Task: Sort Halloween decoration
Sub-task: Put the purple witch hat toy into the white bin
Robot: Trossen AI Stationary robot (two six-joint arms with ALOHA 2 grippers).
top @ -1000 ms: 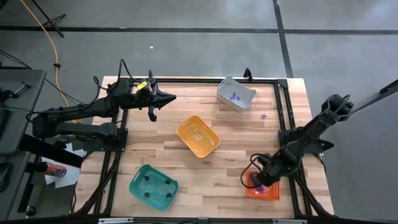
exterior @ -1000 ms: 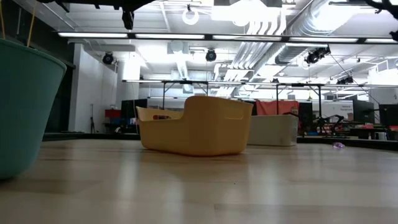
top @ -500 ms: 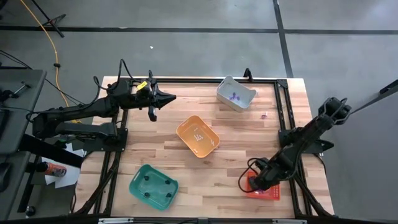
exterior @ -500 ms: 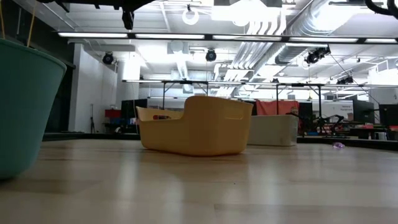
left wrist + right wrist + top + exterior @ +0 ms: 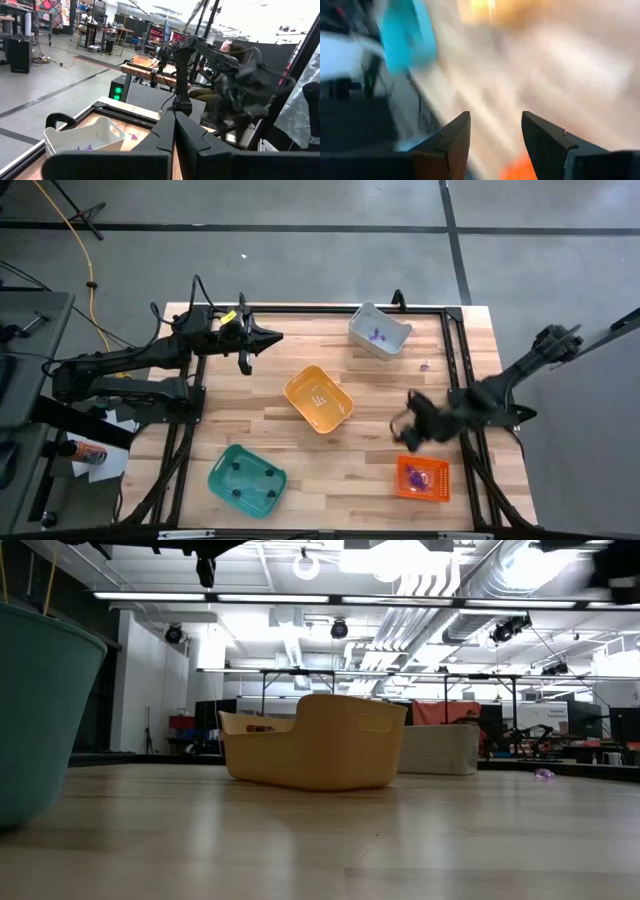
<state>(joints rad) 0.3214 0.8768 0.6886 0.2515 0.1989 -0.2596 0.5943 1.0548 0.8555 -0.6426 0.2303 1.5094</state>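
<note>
no readable text, no labels, no brand names, no numbers, no signs legible on the bins, the table, the arms, or in the room behind

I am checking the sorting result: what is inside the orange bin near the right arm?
The orange bin holds small purple trinkets on its floor. Their exact count is too small to tell. The right gripper, open and empty, is above the table beside it, covering nothing.

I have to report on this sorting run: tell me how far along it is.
Done: purple trinkets lie in the grey bin and the red bin, whitish ones in the orange bin, dark ones in the green bin.
In hand: nothing; the right gripper is above the table beside the red bin, fingers apart and empty. The left gripper waits shut.
Left: one purple trinket on the table.
</note>
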